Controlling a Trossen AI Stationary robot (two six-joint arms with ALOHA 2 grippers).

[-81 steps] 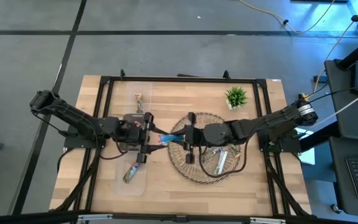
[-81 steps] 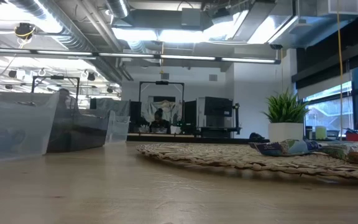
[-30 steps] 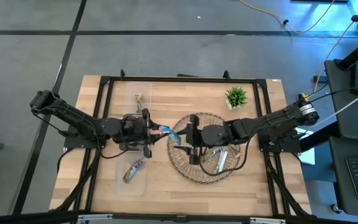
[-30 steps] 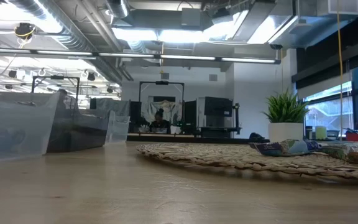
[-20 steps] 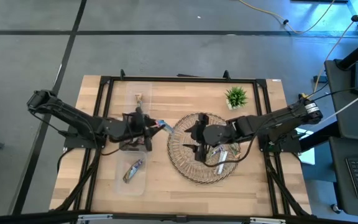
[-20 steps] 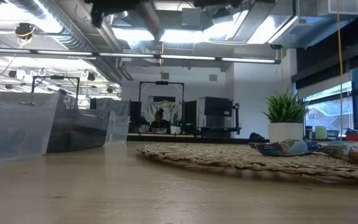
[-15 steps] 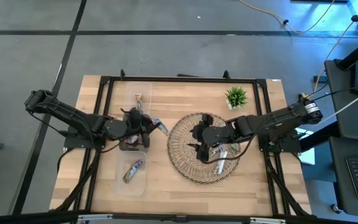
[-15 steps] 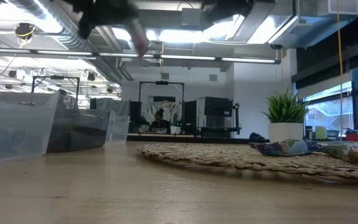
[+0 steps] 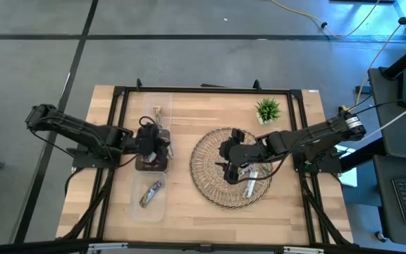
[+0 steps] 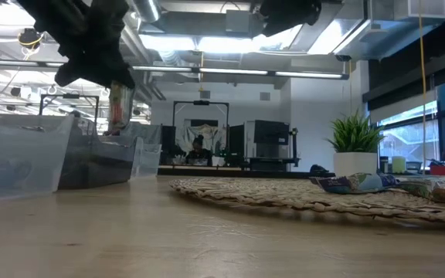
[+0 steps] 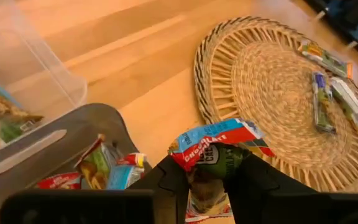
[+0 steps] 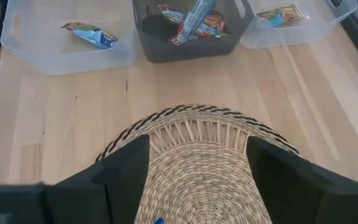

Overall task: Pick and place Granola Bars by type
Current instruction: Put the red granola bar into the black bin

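Note:
My left gripper hangs over the dark bin at the table's left, shut on a granola bar in a red, blue and white wrapper. In the low view that granola bar hangs nearly upright below the gripper. More bars lie in the dark bin. My right gripper stands open above the round woven mat, touching nothing. Several bars lie on the mat's right half. My left gripper pinches the bar between its two fingers, and the bar's red-and-blue end sticks out past the fingertips. The fingers point down from above. The bar hangs clear of the dark bin, nearly upright in the low view.
Clear bins flank the dark one: the far bin and the near bin each hold a bar. A small potted plant stands at the far right of the table. Bare wood lies between the bins and the mat.
My left gripper has carried the bar away from the mat's left edge toward the table's left, ending over the dark bin and lower, now showing in the low view. The bar has swung from slanting sideways to hanging down. My right gripper has drawn back toward the mat's middle.

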